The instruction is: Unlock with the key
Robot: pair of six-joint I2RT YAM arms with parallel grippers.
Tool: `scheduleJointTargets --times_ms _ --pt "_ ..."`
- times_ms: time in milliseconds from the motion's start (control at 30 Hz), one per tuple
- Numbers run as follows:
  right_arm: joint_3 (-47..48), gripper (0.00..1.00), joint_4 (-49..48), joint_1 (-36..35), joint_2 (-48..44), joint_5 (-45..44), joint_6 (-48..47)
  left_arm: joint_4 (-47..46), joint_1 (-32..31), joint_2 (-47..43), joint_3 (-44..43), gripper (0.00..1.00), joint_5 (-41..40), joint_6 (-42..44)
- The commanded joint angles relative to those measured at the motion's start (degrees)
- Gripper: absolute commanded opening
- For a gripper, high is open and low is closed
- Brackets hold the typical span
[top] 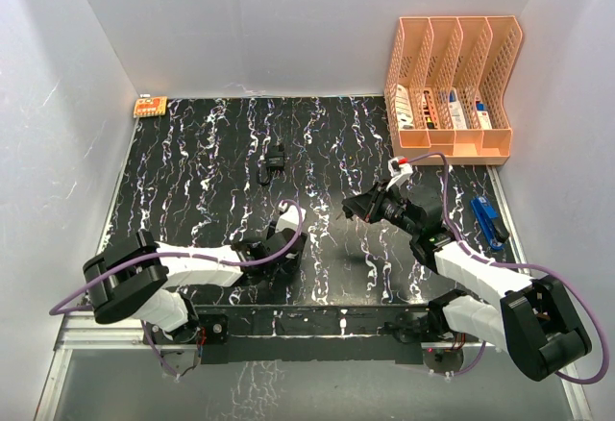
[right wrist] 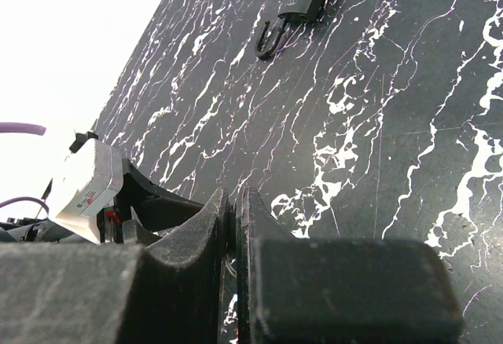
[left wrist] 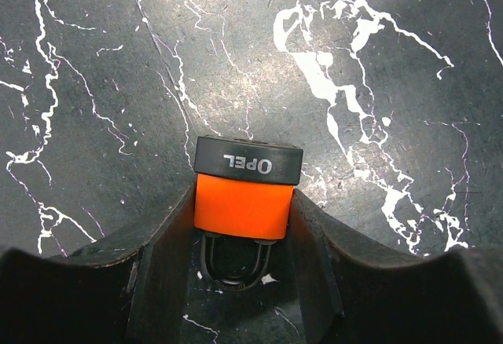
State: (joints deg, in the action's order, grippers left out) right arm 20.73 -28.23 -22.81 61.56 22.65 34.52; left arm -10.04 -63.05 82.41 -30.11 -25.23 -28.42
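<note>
Orange padlock (left wrist: 240, 214) was laid flat on the marbled table (top: 192, 171), front-centre, well clear of every edge. Left gripper (left wrist: 243, 196) was clamped on its body, fingers pressed to both sides, arm stretched low. Right gripper (top: 354, 210) was held closed, raised, pointed left; no key could be made out. Black padlock (top: 274, 161) was seen well apart, farther back.

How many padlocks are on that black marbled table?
2. An orange padlock with a black cap sits between the fingers of the left gripper; a dark metal padlock lies farther back. More may be hidden.
</note>
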Motion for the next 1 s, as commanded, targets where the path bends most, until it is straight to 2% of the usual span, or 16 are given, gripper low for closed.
scheduleJointTargets --times_ms 0,33,500,733,967 --pt "0.0 0.0 -1.1 0.2 -1.1 -0.3 -1.7 7.4 -1.6 2.1 1.6 0.07 8.7 -3.9" --pt "0.0 0.0 -0.7 0.2 -1.3 -0.5 -1.9 7.8 -1.7 1.7 1.2 0.0 8.6 -4.0" --pt "5.7 0.0 6.1 0.1 1.3 -1.0 -4.3 6.5 -2.0 -12.9 -0.7 0.0 5.5 1.7" --pt "5.4 0.0 5.5 0.1 0.5 0.1 -2.9 2.2 -2.2 -13.3 -1.2 0.0 6.4 5.1" --pt "5.1 0.0 3.3 0.1 2.3 1.5 -3.7 -1.2 -2.3 -7.0 -4.9 0.0 7.5 9.6"
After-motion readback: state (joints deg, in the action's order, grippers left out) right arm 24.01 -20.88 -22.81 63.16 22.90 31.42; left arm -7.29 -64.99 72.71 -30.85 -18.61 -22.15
